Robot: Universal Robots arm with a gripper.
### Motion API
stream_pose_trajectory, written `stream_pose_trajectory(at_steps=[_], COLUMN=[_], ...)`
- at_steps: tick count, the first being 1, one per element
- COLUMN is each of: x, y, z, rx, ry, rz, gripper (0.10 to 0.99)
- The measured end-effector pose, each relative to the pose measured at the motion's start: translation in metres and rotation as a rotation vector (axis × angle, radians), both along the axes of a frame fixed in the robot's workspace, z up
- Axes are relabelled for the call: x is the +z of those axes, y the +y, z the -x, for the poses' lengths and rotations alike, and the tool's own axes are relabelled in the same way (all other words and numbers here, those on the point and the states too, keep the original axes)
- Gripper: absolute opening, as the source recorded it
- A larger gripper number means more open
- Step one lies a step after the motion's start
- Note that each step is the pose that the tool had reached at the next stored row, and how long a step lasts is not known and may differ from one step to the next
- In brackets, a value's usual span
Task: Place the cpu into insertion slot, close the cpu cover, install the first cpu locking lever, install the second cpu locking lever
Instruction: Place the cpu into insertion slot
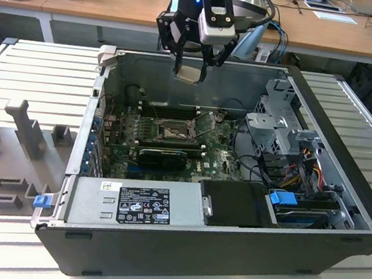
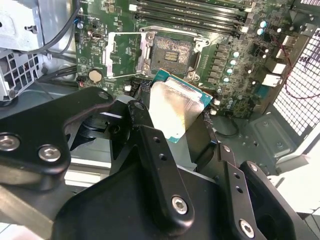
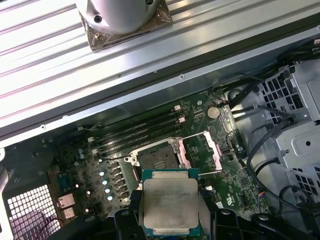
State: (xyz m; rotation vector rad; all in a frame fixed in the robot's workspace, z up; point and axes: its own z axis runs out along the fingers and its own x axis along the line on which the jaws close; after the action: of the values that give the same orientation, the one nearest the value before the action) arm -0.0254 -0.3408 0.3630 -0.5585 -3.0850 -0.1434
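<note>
Exterior view has the pincer (image 1: 190,65) up high over the back edge of the open computer case (image 1: 227,250), and it is holding the cpu (image 1: 188,73) by two sides, up in the air. In both wrist views the cpu (image 2: 175,107) (image 3: 170,202) sits flat in the grip, above the green motherboard (image 3: 90,175) and well apart from the insertion slot (image 3: 155,160), which is dark and bare inside. The cpu cover (image 3: 200,152) is swung open just beside the slot, and the case rests on the ribbed grey worktop (image 1: 33,70).
</note>
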Motion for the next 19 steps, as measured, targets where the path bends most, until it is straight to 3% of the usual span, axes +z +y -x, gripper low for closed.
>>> stream_pose_trajectory(at_steps=[10,16,19], x=[-0.0002,-0.0014,-0.0022], y=[0.0000,0.0000,0.0000], z=[0.0000,0.0000,0.0000], rx=[-0.036,-0.124,-0.141], ry=[0.0000,0.0000,0.0000], rz=[0.000,0.000,0.000], gripper=[0.529,0.529,0.529])
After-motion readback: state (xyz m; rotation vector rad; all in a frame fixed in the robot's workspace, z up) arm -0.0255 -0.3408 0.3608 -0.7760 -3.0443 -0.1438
